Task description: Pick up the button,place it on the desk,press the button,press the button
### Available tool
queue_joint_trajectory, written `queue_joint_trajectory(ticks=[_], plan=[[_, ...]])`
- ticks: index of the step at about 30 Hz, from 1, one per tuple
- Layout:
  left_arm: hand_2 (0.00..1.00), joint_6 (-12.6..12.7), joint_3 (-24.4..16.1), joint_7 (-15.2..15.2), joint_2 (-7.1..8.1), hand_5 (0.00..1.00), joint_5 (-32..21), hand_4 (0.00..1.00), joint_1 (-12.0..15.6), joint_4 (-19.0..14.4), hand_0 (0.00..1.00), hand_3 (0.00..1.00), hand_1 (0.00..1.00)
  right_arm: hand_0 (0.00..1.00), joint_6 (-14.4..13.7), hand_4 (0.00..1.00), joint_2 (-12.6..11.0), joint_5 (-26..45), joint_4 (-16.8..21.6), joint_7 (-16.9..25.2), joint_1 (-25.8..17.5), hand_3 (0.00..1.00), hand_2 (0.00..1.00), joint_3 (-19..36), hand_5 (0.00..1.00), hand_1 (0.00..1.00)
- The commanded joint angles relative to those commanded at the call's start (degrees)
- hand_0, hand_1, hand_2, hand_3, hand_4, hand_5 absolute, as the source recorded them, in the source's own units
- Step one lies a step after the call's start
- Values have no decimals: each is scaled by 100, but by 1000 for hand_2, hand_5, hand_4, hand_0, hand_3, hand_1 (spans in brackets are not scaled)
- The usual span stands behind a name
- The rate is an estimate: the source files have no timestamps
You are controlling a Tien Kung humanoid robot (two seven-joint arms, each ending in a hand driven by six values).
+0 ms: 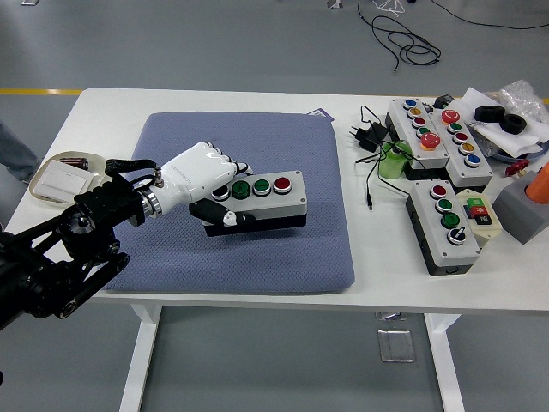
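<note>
Button box (262, 199), grey-lidded with two green caps and one red, sits gripped at its left end in my left hand (204, 178) over the blue-grey mat (283, 249) on the white tabletop (377, 266). My fingers (225, 163) curl over the box's top edge, and the thumb (214, 212) wraps its front side, so the hold is closed on the box. I cannot tell from this angle whether the box touches the mat or hangs just above it. To the right lie three more button boxes (446, 225) and a black power adapter (364, 136); a small dish (67, 178) rests at far left.
</note>
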Motion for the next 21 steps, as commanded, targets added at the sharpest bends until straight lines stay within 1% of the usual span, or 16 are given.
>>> queue_joint_trajectory(ticks=[3,4,5,10,11,12,16,17,18,21], plan=[[164,99,57,-4,-30,2,0,385,9,153,313,245,202,645,2,301,2,-11,0,-2,-2,562,618,6,225,472],[164,116,69,-8,-35,2,0,385,11,176,313,245,202,645,2,301,3,-13,0,-3,-3,562,618,8,225,472],[192,155,99,-21,-41,2,0,396,15,211,338,265,216,645,3,302,3,-18,0,-3,-6,562,617,10,225,473],[192,335,260,-89,-42,2,0,396,-6,290,338,265,216,645,4,302,4,-36,0,-7,-10,562,617,24,225,473],[245,361,263,-95,-43,2,0,414,-5,298,351,279,249,645,5,301,4,-36,0,-7,-12,562,617,24,224,474],[245,368,272,-106,-43,2,0,414,-8,309,351,279,249,645,4,301,4,-32,0,-7,-14,562,617,21,224,474],[245,337,283,-141,-42,2,0,414,-12,324,351,279,249,645,5,301,4,-41,0,-9,-19,562,617,24,224,474],[396,289,280,-149,-41,2,0,439,-6,325,426,368,361,646,3,301,5,-36,0,-9,-25,562,618,21,224,475],[396,275,278,-151,-40,2,0,439,-4,325,426,368,361,646,3,301,5,-34,0,-9,-27,562,618,21,224,475],[396,83,252,-208,-38,2,0,439,14,323,426,368,361,646,4,301,4,-35,0,-10,-28,562,618,15,224,475]])
